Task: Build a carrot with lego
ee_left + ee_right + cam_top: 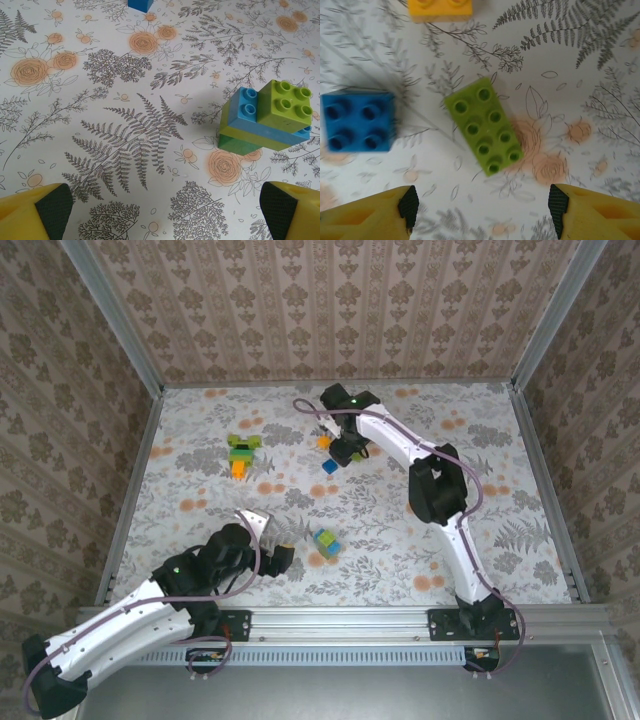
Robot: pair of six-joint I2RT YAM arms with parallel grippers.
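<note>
Our left arm [140, 610] lies low across the lower left of the overhead frame, the left gripper [283, 557] spread wide, gripping nothing. Our right arm [440, 490] climbs from lower right to upper centre, the right gripper [345, 452] pointing down, fingers parted and empty.

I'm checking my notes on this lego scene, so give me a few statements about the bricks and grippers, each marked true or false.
1. The right gripper is open, with a lime brick lying loose before it. True.
2. The blue brick sits on top of the lime brick. False: it lies beside it, apart.
3. The left gripper is shut on the blue-and-green stack. False: it is open and the stack is untouched.
4. The carrot has an orange tip. True.
</note>
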